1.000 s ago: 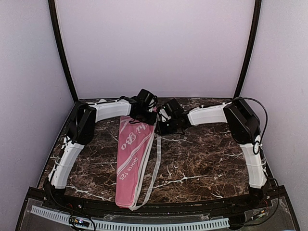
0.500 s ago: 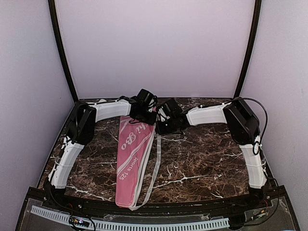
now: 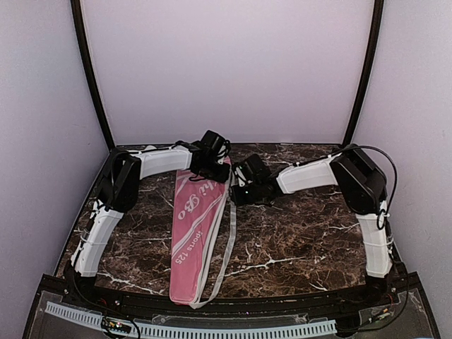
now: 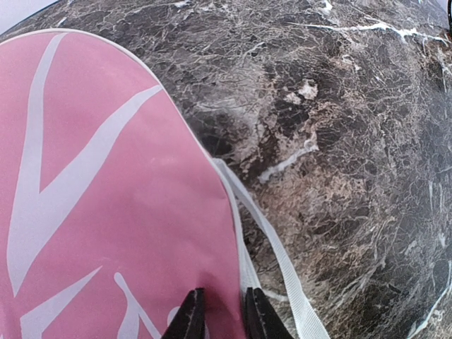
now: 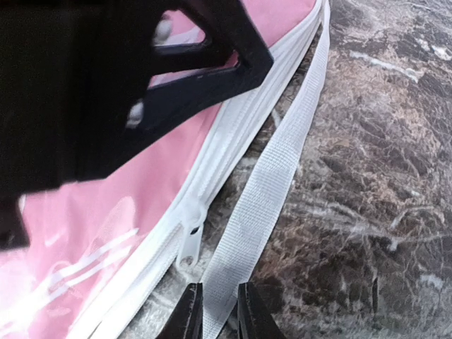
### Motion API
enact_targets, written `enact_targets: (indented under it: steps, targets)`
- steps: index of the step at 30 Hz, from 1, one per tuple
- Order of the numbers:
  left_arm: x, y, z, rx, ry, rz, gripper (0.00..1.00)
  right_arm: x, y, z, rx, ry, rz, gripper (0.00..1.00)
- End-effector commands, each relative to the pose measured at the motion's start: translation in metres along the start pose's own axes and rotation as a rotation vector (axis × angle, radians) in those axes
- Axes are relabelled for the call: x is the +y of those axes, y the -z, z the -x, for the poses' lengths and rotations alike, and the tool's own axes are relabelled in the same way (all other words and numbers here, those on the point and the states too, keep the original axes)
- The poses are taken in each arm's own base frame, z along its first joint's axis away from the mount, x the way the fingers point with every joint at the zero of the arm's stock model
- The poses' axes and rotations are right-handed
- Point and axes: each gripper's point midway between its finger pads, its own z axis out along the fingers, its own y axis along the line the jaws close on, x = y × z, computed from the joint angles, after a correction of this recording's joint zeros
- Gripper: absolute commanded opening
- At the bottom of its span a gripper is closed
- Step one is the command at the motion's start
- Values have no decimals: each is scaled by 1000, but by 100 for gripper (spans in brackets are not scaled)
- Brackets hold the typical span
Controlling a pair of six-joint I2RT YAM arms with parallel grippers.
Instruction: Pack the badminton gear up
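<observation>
1. The pink bag [image 3: 192, 233] lies flat; the left claw [image 4: 221, 314] is part open over the edge of its wide end.
2. The right claw [image 5: 215, 311] has fingers nearly together over the white strap [image 5: 272, 176]; grip cannot be told. The zip pull [image 5: 189, 236] is just ahead.
3. Rackets, shuttlecocks, tube: unseen, probably packed. Zip closure likely remains.

Pretty clearly a robotics lab booth, not a home: a marble-look table [image 3: 296, 233] with plain lilac walls [image 3: 226, 70] behind and beside it, black poles [image 3: 90, 78] at its far corners, left arm [image 3: 99, 229] and right arm [image 3: 374, 240] bolted at its near edge.
</observation>
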Motion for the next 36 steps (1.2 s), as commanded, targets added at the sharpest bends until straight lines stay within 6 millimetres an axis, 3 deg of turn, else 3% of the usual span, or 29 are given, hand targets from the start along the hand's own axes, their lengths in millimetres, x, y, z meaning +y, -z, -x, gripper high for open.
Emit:
enact_targets:
  steps: [1,8,16,26,36]
  targets:
    - [9,-12,-23,63,20,17,21,13,22,23,-126,-27,17,18]
    - [9,-12,-23,63,21,15,21,29,31,30,-179,4,90,19]
    - [8,-12,-21,59,26,6,21,35,19,27,-192,68,72,21]
    - [8,-12,-20,55,27,4,21,25,-8,17,-156,101,4,21]
    - [8,-12,-20,55,30,-1,21,12,-22,9,-133,112,-62,24]
